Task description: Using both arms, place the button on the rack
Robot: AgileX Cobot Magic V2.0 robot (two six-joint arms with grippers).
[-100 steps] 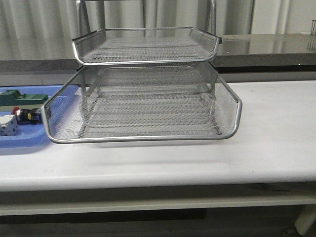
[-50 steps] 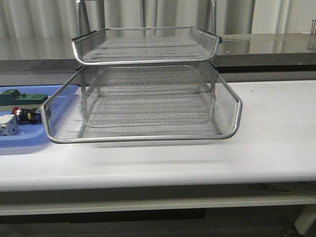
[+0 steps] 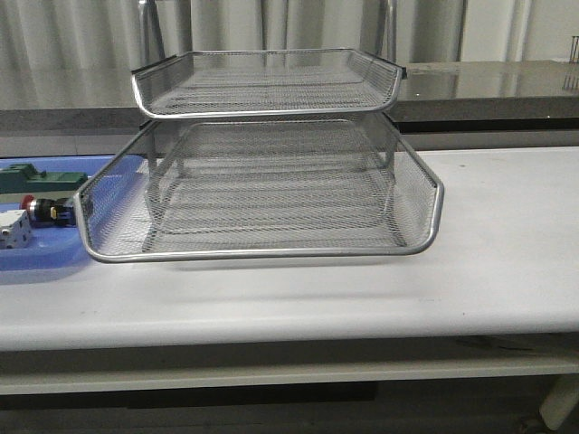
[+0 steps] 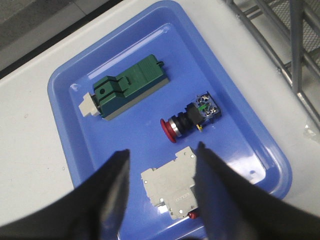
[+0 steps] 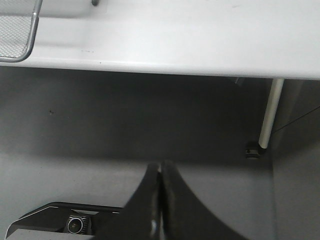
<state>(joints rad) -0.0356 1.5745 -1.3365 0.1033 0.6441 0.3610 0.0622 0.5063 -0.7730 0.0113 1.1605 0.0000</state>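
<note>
Nothing shifted on the table since earlier frames. Left gripper (image 4: 161,192) spread open above the blue tray (image 4: 65,90), near the button (image 4: 190,116), lining up for a grasp. Right gripper (image 5: 159,200) pressed closed, empty, parked out past the table edge, well away from the rack (image 3: 262,190).

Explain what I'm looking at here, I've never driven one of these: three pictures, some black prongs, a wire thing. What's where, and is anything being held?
It is a two-armed robot at a white table. The front picture looks forward over the table at the rack, a stack of wire-mesh trays. The other two pictures come from cameras on each wrist, and the black prongs are gripper fingers. The left gripper is open and holds nothing, above a blue tray at the table's left end. In that tray lie the button with its red cap, a green block and a white block. The right gripper is shut and empty, off the table's edge, facing the floor.
</note>
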